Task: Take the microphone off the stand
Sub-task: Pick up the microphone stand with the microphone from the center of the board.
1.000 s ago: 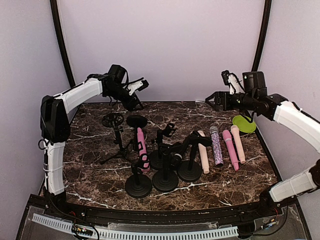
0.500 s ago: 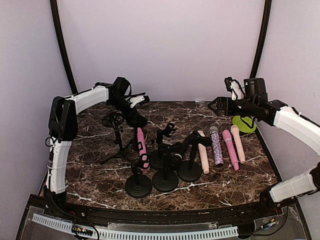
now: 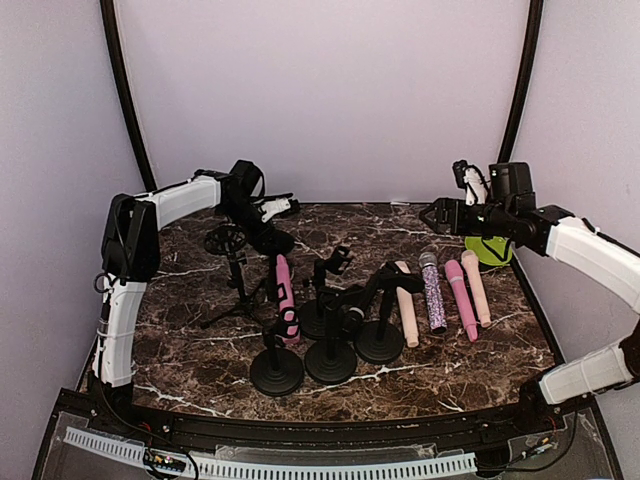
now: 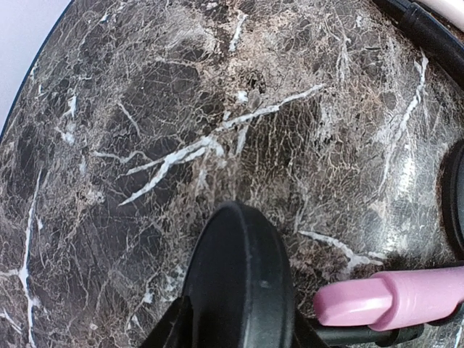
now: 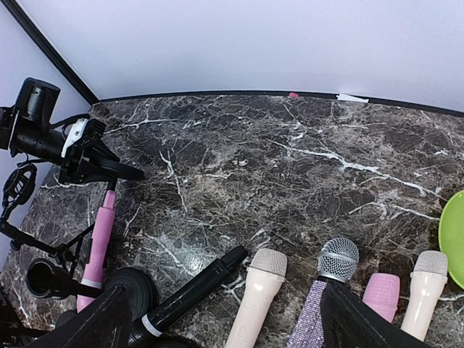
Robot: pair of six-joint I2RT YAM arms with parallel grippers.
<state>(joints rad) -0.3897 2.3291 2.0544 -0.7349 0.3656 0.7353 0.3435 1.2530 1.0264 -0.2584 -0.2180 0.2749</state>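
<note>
Marble table (image 3: 180,340) carries a pink microphone (image 3: 283,288) clipped in its stand (image 3: 277,371), at nine o'clock of centre. The stand's black disc (image 4: 239,283) sits between the left pincer's (image 3: 270,228) fingers; whether they press it I cannot tell. At two o'clock the right pincer (image 3: 432,213) hangs spread apart, beyond four loose microphones (image 3: 433,295).

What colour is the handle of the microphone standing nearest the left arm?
Pink; the microphone handle shows best in the top external view.
</note>
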